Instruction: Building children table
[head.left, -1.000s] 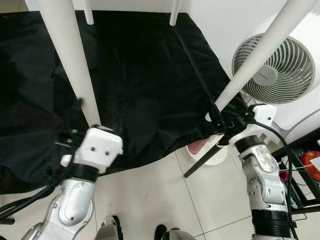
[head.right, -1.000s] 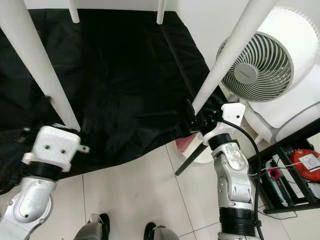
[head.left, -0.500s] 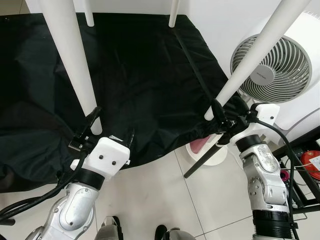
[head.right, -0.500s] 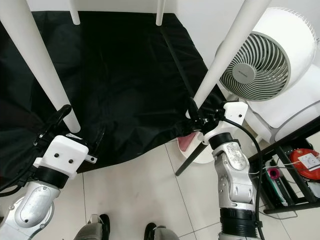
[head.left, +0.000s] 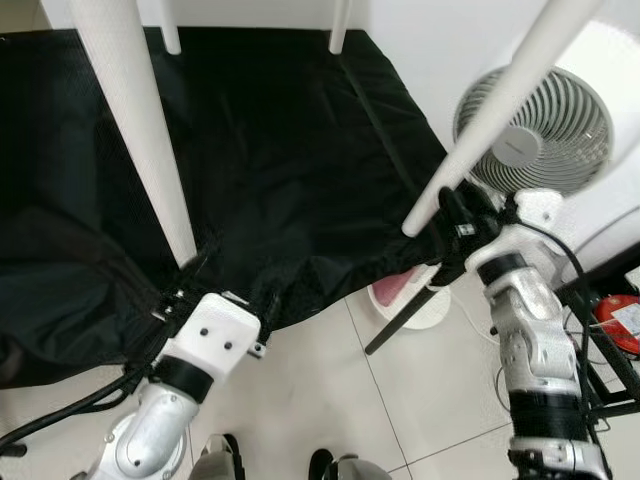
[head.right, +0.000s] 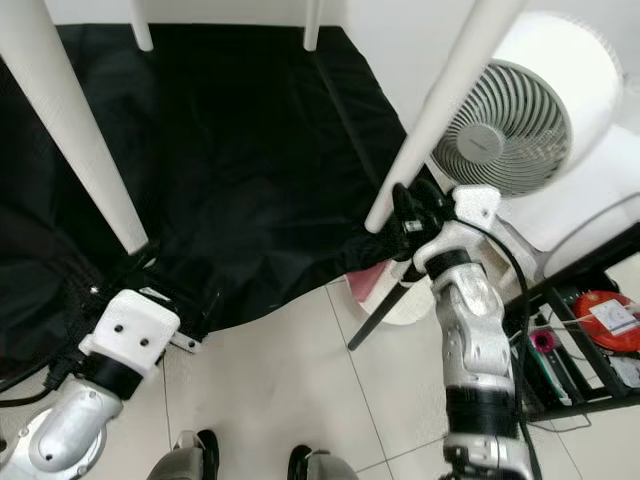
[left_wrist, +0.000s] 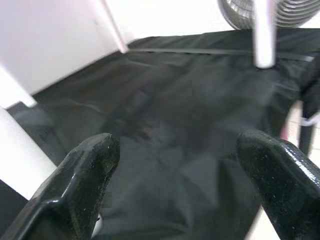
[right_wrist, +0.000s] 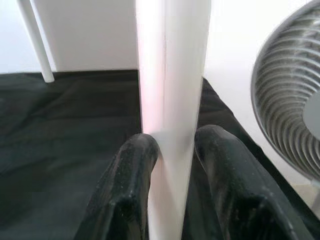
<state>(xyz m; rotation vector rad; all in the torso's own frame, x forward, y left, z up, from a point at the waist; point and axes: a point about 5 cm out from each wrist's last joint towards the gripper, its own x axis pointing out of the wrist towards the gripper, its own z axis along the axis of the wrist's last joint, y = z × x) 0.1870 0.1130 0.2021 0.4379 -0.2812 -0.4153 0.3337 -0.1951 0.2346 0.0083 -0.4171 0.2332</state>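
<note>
A white children's table stands over a black cloth; I see its legs from above. My right gripper is just in front of the near right leg, close to its foot; in the right wrist view both fingers point at the white leg. My left gripper is open, low over the cloth just beside the foot of the near left leg and not touching it. Its fingers stand wide apart with only cloth between them. Two far legs stand at the cloth's back edge.
A white floor fan stands right behind the right leg, with a pink object on its base. A dark rack with red items is at the far right. Pale tiled floor lies in front.
My left gripper has dropped back from the near left leg's foot and now sits lower and open. The right gripper has drawn back off the right leg, slightly higher.
</note>
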